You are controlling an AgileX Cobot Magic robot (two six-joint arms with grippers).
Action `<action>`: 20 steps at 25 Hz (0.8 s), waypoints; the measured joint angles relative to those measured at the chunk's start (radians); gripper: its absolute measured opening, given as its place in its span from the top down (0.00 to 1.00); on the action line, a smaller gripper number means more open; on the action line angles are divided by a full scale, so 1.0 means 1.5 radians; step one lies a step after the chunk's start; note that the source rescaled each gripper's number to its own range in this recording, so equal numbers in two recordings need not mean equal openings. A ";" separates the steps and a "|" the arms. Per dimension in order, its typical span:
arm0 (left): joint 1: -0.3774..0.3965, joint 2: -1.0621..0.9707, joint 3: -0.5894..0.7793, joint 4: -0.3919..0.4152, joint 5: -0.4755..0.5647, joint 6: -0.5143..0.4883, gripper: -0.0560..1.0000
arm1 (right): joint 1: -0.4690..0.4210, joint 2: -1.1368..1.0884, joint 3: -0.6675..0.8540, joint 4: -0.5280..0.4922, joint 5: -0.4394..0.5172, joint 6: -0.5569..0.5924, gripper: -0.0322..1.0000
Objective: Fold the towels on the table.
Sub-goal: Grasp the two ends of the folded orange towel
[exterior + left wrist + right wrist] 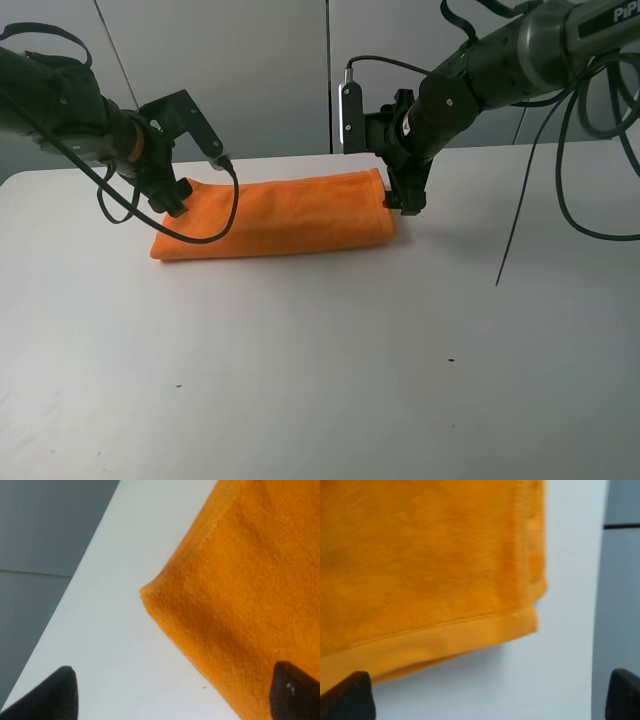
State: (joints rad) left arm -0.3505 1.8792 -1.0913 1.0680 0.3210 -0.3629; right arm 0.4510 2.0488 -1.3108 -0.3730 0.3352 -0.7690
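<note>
White table (320,400) surrounds folded towel (280,215); left and right jaws spread at its ends.

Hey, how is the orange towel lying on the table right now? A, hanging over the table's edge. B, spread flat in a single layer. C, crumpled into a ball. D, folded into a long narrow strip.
D: the towel lies on the table as a long, narrow folded strip, with the left claw at one end and the right claw at the other.
</note>
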 joint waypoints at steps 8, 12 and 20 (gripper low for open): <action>0.013 -0.010 0.000 -0.135 0.013 -0.129 0.02 | -0.014 -0.045 0.000 0.109 0.122 0.311 0.00; 0.061 -0.010 0.000 -0.270 0.009 -0.115 0.01 | -0.042 -0.045 0.000 0.258 0.177 0.325 0.00; 0.119 0.026 -0.037 -0.597 0.033 0.148 0.01 | -0.070 -0.044 0.000 0.485 0.194 0.310 0.00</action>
State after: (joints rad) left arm -0.1725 1.9183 -1.1467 0.1730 0.3698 -0.1414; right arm 0.3457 1.9830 -1.3108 0.3551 0.6265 -0.3047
